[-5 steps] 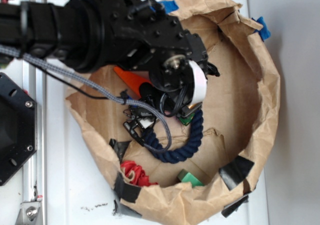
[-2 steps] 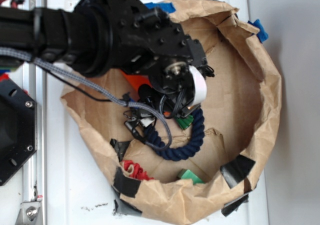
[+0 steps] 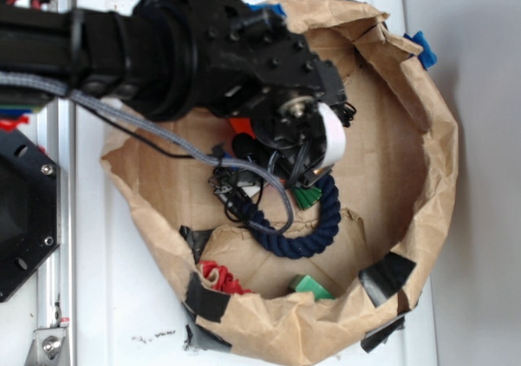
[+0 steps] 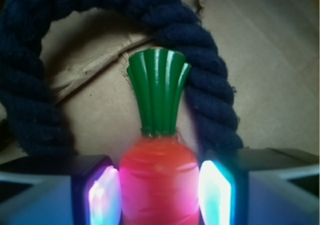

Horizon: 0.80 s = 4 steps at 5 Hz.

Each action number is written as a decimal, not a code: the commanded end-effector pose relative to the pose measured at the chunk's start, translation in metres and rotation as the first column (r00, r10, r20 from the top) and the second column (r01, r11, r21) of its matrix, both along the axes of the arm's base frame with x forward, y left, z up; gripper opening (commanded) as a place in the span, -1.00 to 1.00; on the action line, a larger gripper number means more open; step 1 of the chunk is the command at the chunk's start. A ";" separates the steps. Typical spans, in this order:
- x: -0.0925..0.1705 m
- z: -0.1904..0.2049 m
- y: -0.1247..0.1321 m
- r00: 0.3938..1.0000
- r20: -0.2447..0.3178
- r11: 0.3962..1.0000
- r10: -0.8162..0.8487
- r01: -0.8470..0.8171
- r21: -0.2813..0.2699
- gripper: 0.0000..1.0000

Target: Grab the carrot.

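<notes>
- Reaching in from the left of the exterior view, my black arm [image 3: 163, 49] is stretching over the white desk [image 3: 122, 301], with a grey braided cable [image 3: 122, 122] trailing under it toward the wrist.
- I am hanging my end effector [image 3: 305, 175] low inside the brown paper basin [image 3: 431, 171], whose crumpled wall is patched with black tape [image 3: 384, 275] at the near rim and blue tape [image 3: 425, 49] at the far rim.
- I am seeing only bits of the carrot [image 4: 157, 135] from outside: an orange patch by my wrist and the green top just under the end effector, touching the navy rope [image 3: 313, 236].
- I am looking through the wrist view at the carrot sitting squarely between my fingers [image 4: 102, 197], its orange body filling the gap and its ribbed green top pointing away toward the rope.
- I am pressing both glowing pads against the carrot's sides, so the end effector is clamped on it, as far as the wrist view shows.
- I am seeing the rope curling in an arc around the carrot's top on the cardboard floor.
- I am also seeing a red fabric bundle [image 3: 220, 276] near the basin's lower left wall and a green block [image 3: 311, 287] to its right, both well apart from the carrot.
</notes>
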<state>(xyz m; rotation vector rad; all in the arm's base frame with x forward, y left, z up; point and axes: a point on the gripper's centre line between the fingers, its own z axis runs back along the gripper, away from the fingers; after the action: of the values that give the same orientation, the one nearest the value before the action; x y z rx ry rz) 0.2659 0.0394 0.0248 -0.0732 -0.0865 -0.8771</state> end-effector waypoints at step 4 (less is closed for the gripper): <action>0.012 0.090 0.004 0.894 0.050 0.895 0.446 -0.446 -0.022 -1.00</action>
<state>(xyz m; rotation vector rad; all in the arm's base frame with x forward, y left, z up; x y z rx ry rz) 0.2738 0.0523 0.0976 -0.0527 -0.0872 -0.3847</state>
